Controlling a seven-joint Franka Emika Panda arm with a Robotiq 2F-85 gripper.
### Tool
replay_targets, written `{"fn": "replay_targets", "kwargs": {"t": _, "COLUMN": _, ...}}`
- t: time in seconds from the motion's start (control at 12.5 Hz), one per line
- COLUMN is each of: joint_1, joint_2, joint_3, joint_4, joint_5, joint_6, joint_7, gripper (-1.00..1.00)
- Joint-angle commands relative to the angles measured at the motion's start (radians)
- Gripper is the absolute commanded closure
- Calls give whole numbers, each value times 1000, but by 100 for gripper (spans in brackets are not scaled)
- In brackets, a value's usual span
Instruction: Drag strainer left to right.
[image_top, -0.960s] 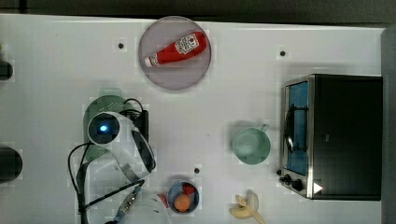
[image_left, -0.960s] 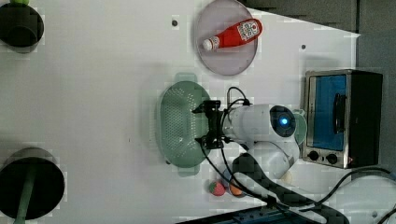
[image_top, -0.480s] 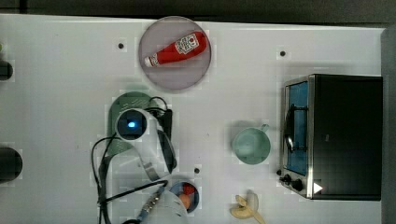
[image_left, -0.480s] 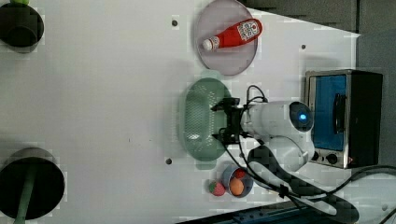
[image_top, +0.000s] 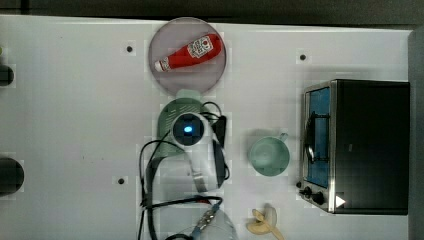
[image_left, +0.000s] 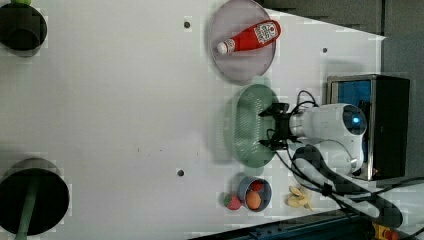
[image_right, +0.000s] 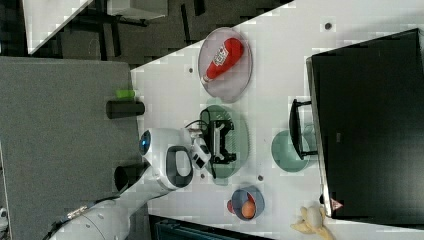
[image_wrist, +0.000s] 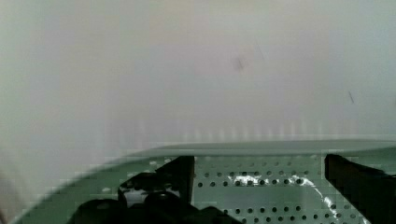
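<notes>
The strainer (image_left: 244, 125) is a pale mint-green oblong basket with a perforated floor. It lies on the white table just below the plate in the left view. In the top view, my wrist covers most of the strainer (image_top: 178, 107). My gripper (image_left: 270, 128) reaches down into the basket, open, with its black fingers spread wide. The right view has the gripper (image_right: 223, 141) over the middle of the strainer (image_right: 241, 134). In the wrist view both fingers (image_wrist: 180, 171) stand over the holed floor of the strainer (image_wrist: 261, 184), and nothing is pinched between them.
A plate (image_top: 172, 75) holding a ketchup bottle (image_top: 189, 52) touches the strainer's far end. A round mint mug (image_top: 270, 156) stands at the top view's right, before a toaster oven (image_top: 360, 145). A bowl of fruit (image_left: 254, 194), a banana (image_top: 263, 223) and dark cylinders (image_left: 30, 200) stand around.
My arm and the strainer under it have slid together toward the top view's right, closer to the mug and the plate. The fingers stayed spread.
</notes>
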Motion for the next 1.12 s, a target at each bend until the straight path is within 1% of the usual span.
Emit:
{"fn": "replay_targets", "kwargs": {"t": 0.08, "joint_1": -21, "joint_2": -21, "joint_3": -17, "joint_4": -2, "joint_5": 16, "joint_6": -14, "joint_7": -136, "gripper": -100}}
{"fn": "replay_targets", "kwargs": {"t": 0.8, "joint_1": -23, "joint_2": -21, "joint_3": -196, "joint_4": -4, "joint_5": 16, "joint_6": 14, "joint_7": -320, "gripper": -100}}
{"fn": "replay_targets", "kwargs": {"t": 0.96, "joint_1": -23, "joint_2": -21, "joint_3": -217, "joint_4": -4, "joint_5": 16, "joint_6": 15, "joint_7": -324, "gripper": -100}}
{"fn": "replay_targets", "kwargs": {"t": 1.12, "joint_1": -22, "joint_2": -35, "joint_3": -204, "joint_4": 1, "joint_5": 16, "joint_6": 23, "joint_7": -390, "gripper": -100}}
